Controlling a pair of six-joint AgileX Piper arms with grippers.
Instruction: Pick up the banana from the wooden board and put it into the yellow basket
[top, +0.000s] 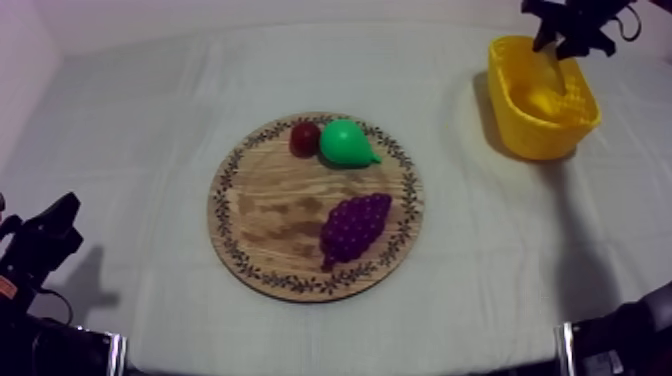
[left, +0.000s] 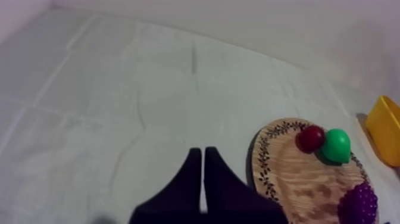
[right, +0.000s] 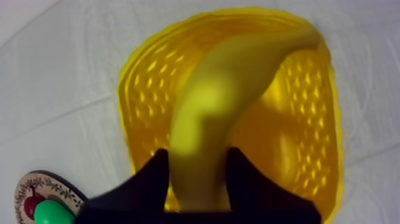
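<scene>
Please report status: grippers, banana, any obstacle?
Right gripper releasing banana, over basket. Left gripper shut, beside board. Nothing blocks the basket.

The right gripper (top: 563, 44) is hanging over the yellow basket (top: 540, 142) at 2 o'clock, with the banana (top: 545, 100) showing inside its rim

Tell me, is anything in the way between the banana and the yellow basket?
No, nothing visible is in the way. The right gripper is opening its jaws to release the banana right over the open yellow basket.
</scene>
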